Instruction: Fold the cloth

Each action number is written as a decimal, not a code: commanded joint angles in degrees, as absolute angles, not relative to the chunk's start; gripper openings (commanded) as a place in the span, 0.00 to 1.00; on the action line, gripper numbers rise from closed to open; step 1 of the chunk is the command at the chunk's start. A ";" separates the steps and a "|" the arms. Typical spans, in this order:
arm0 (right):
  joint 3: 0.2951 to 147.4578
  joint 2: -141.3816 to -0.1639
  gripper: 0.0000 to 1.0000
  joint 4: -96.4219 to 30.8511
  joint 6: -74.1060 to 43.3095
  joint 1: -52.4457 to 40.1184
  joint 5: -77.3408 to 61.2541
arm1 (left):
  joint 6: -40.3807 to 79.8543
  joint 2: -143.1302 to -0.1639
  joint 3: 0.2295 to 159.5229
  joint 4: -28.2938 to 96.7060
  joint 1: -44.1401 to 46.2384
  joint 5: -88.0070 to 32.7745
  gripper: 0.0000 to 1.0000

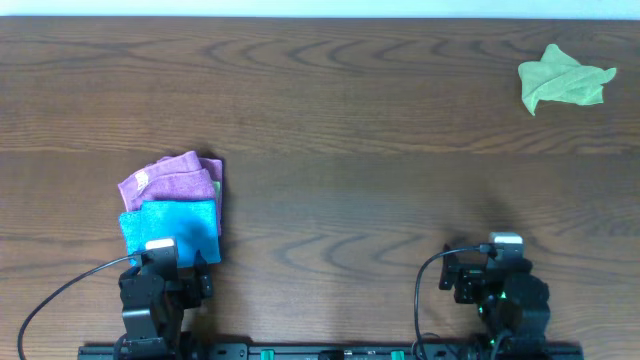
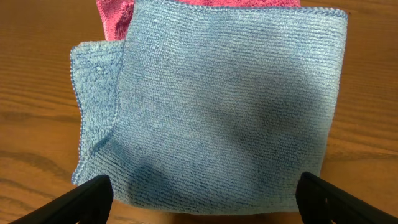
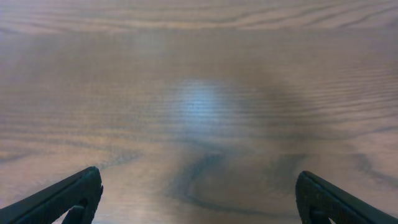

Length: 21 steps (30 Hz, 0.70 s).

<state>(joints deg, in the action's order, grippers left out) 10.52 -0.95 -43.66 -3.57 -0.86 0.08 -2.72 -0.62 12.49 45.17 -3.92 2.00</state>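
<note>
Left gripper [image 1: 168, 255] is sitting at the table's [image 1: 330, 120] near edge, about 7 o'clock in the overhead. Its jaws are standing wide apart and gripping nothing. In the left wrist view the left gripper [image 2: 205, 208] is showing only its two dark fingertips [image 2: 81, 202], one in each bottom corner, roughly bracketing the near edge of the cloth [image 2: 217, 106]; can't tell if they're touching it. Right gripper [image 1: 497, 255] is sitting at about 5 o'clock, well apart from every cloth. In its own wrist view the right gripper [image 3: 199, 205] is also showing jaws spread wide, with bare wood between them. The cloth [image 1: 170, 228] is lying flat just beyond the left gripper, at its 12 o'clock. It's looking folded: a top layer is covering most of it and a lower layer is sticking out along the 9 o'clock side in the wrist view. Its far edge is overlapping the purple cloth [image 1: 170, 178], which is lying bunched right behind it; the left wrist camera is rendering that one pinkish [image 2: 115, 15]. The yellow-green cloth [image 1: 563, 78] is lying crumpled at the far 2 o'clock corner, well apart from everything else.
</note>
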 commanded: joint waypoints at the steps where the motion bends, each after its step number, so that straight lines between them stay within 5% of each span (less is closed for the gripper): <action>1: 9.34 -0.30 0.99 -43.03 -0.32 -0.27 -1.06 | -1.69 -0.21 10.41 47.09 -4.10 2.98 0.95; 21: 9.32 -0.30 0.99 -43.05 0.49 -0.30 -0.89 | -1.69 -0.19 10.41 47.07 -4.10 2.98 0.95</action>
